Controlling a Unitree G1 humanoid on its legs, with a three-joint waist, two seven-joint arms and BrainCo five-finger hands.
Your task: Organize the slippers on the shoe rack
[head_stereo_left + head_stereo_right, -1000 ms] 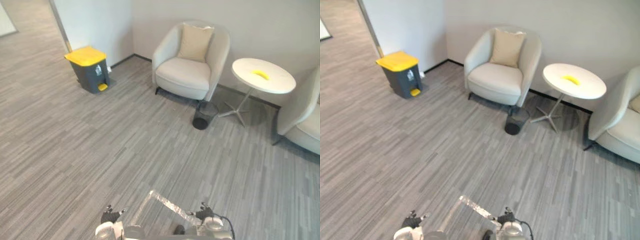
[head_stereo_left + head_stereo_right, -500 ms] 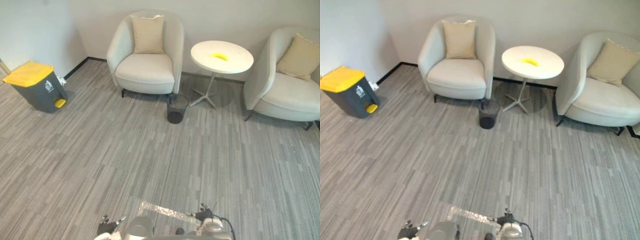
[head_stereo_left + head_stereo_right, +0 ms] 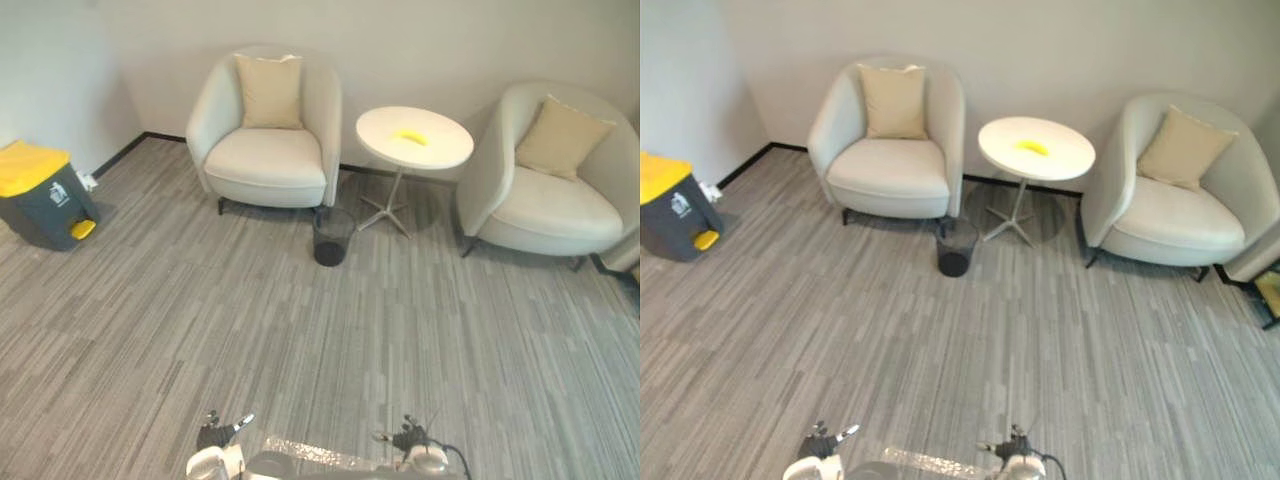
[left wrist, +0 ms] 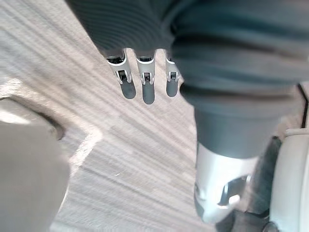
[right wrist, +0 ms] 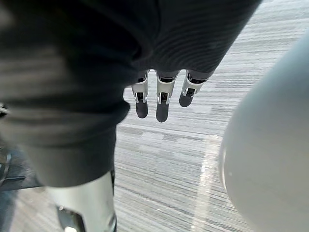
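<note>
Your left robot hand (image 4: 143,83) and right robot hand (image 5: 161,96) hang slack-fingered and empty over grey floor (image 3: 300,300) facing two armchairs (image 3: 268,150) and a round side table (image 3: 414,138); slippers lie out of view and the rack barely shows at the right edge, so their handling cannot be judged.

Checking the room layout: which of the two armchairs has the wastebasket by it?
The left armchair; the black wastebasket sits at its front corner. The right armchair has none.

Two cream armchairs (image 3: 268,140) (image 3: 545,180) hold beige cushions (image 3: 268,90); a white round tabletop (image 3: 414,138) carries something yellow (image 3: 409,136). Grey streaked carpet (image 3: 200,310). Dark-grey bin (image 3: 40,195), yellow lid.
</note>
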